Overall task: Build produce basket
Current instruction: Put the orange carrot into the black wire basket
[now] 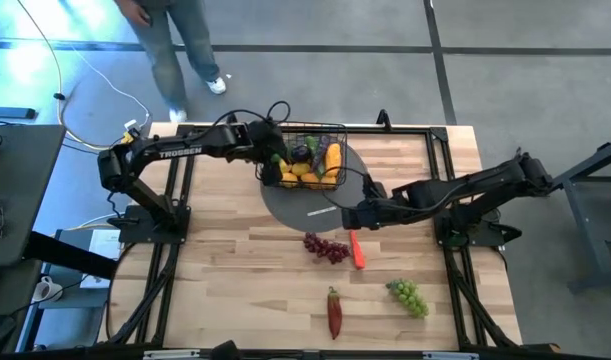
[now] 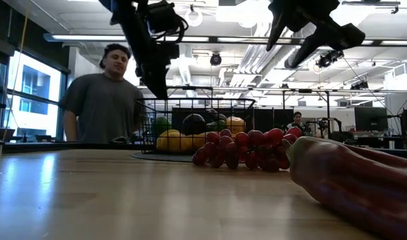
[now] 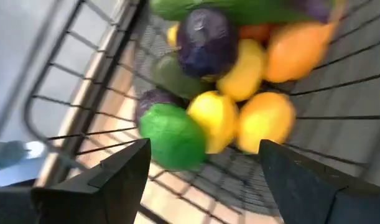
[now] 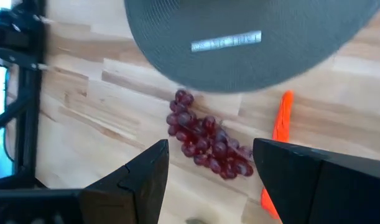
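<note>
- The left gripper [image 1: 270, 150] hangs over the left end of the basket [image 1: 337, 130], its fingers [image 3: 109, 177] spread apart and holding nothing; the produce lies directly under them.
- The basket sits on the grey round mat [image 1: 295, 205]; inside are a green lime [image 3: 172, 134], yellow lemons [image 3: 216, 118], a purple plum [image 3: 207, 40] and an orange fruit [image 3: 295, 50].
- The right gripper [image 1: 353, 216] hovers above the table [image 1: 235, 270] with its fingers apart and empty; the purple grapes [image 4: 208, 146] lie just beneath it.
- The carrot [image 1: 357, 250] lies beside the grapes, long axis running towards the table's near edge.
- Farther from that gripper lie the red pepper [image 1: 334, 312], likewise lengthwise, and the green grapes [image 1: 409, 296].
</note>
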Action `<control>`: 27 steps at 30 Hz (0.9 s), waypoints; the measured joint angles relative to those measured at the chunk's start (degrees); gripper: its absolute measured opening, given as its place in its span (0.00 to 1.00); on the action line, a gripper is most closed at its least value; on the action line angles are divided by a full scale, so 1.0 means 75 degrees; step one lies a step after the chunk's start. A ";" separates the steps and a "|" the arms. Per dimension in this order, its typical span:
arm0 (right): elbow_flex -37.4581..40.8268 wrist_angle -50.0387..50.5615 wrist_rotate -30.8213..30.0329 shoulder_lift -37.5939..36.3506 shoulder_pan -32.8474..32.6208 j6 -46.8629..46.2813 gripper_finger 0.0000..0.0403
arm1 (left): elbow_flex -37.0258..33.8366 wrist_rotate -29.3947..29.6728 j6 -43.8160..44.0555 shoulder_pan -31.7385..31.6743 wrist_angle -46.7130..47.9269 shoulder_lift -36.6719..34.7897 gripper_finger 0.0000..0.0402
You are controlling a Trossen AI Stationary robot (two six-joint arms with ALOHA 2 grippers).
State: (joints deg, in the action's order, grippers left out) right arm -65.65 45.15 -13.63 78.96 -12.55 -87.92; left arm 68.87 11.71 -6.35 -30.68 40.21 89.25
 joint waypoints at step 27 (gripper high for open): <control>0.0000 0.0693 0.1682 0.2220 -0.1046 -0.1077 0.53 | 0.0651 -0.1473 0.0220 0.0962 0.1470 -0.0348 0.72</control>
State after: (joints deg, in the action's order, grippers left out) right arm -65.65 50.35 -1.02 95.61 -20.40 -96.00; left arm 73.76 0.66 -4.70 -23.46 51.24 86.64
